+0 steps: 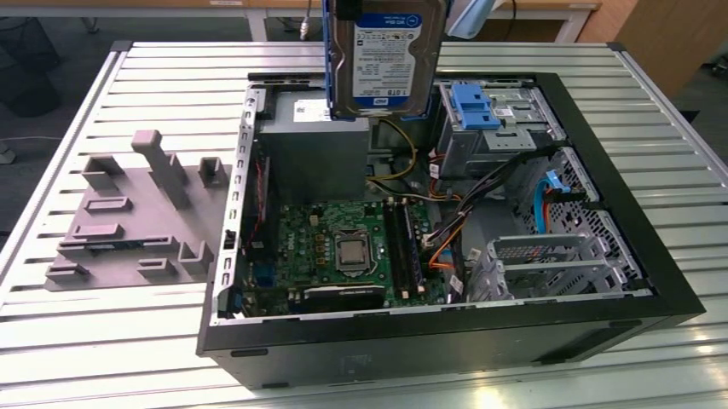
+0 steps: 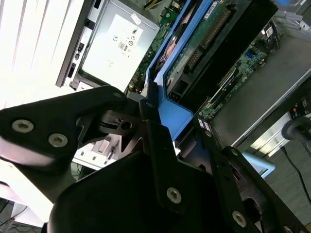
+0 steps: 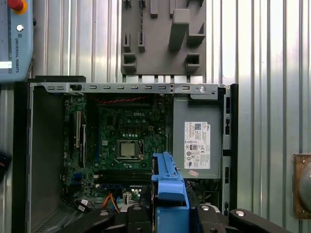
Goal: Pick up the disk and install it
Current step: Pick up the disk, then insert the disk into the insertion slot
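1. At the exterior view's left, a grey moulded fixture (image 1: pixel 131 213) is lying on the slatted desk (image 1: pixel 68 332), well apart from the disk.
2. In the middle, the open computer case (image 1: pixel 455 336) is resting on its side on the desk. Its motherboard (image 1: pixel 341 247) and grey power supply (image 1: pixel 313 145) are being left exposed.
3. Above the power supply, the disk (image 1: pixel 384 55) is being held upright in the air with its label turned towards the exterior camera. It is judged to be clear of the case.
4. In the second wrist view, the claw (image 2: pixel 172 116) is being kept clenched on the disk. In the first wrist view, the blue side rail (image 3: pixel 167 184) is being gripped above the open case. The picking-up is therefore being judged as done.
5. Towards the exterior view's right, a bare blue bracket (image 1: pixel 476 106) is sitting at the drive cage (image 1: pixel 512 128).
6. The disk is not being seated in any bay, so the installing is being judged as not yet done. Roughly half of the task is being counted as finished.
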`<state>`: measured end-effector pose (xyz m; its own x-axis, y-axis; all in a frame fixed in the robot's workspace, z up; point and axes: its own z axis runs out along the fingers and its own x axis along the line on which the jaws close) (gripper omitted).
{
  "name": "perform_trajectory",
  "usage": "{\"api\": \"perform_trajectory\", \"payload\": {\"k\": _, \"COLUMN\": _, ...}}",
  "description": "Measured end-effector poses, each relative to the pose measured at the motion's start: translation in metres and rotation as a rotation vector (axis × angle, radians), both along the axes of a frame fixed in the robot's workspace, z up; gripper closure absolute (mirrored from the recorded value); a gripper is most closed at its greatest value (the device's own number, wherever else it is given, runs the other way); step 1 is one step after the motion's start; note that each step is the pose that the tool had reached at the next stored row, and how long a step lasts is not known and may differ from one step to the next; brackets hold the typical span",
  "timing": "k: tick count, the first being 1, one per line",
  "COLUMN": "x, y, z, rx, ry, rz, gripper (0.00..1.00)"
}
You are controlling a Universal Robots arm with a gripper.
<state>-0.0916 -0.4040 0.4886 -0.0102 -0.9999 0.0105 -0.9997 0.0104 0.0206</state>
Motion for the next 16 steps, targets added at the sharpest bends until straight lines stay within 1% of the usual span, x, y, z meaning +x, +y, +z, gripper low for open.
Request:
{"api": "perform_trajectory", "payload": {"k": 13, "x": 0.0019, "y": 0.0000, "z": 0.0000, "rx": 0.0000, "ry": 0.0000, "rz": 0.000, "gripper": 0.63}}
{"api": "perform_trajectory", "payload": {"k": 15, "x": 0.0020, "y": -0.0006, "z": 0.0000, "rx": 0.0000, "ry": 0.0000, "rz": 0.000, "gripper": 0.63}}
{"api": "perform_trajectory", "payload": {"k": 16, "x": 0.0019, "y": -0.0016, "z": 0.0000, "rx": 0.0000, "ry": -0.0006, "rz": 0.000, "gripper": 0.63}}
